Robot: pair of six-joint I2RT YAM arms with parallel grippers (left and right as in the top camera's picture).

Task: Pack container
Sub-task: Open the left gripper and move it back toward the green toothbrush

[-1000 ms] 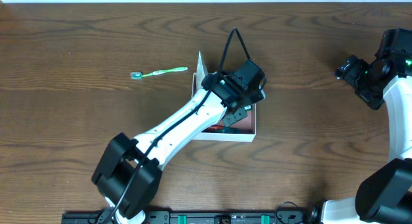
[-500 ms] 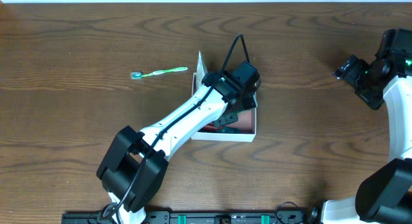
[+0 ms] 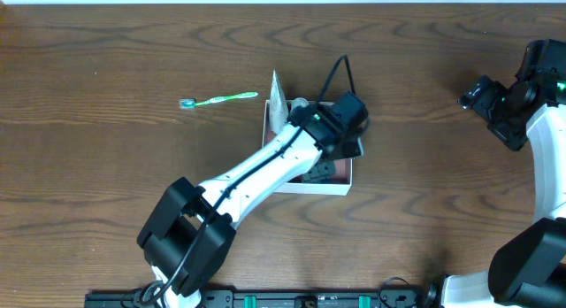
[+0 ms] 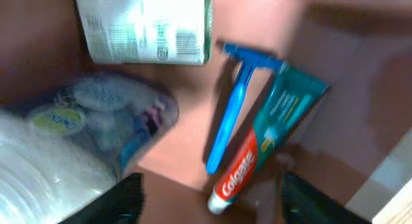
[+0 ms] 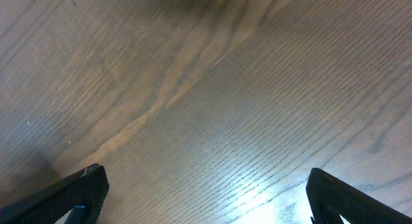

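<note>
The container (image 3: 311, 187), a shallow white-walled box, sits mid-table with my left arm reaching over it. Its pinkish-brown inside (image 4: 187, 143) holds a Colgate toothpaste tube (image 4: 265, 141), a blue razor (image 4: 233, 111), a green-and-white packet (image 4: 148, 24) and a clear bottle. My left gripper (image 4: 212, 206) hangs open well above the box floor. The tube's cap end lies below the fingers, with neither finger touching it. A green toothbrush (image 3: 219, 99) lies on the table left of the box. My right gripper (image 5: 206, 208) is open over bare wood at the far right (image 3: 473, 97).
A white tube (image 3: 276, 94) stands up at the box's back left corner. A cable (image 3: 334, 73) loops above the left wrist. Something white and glossy (image 4: 35, 185) fills the lower left of the left wrist view.
My left gripper has gone from shut to open over the box, and its wrist has barely moved. The right arm and the toothbrush have not moved.
</note>
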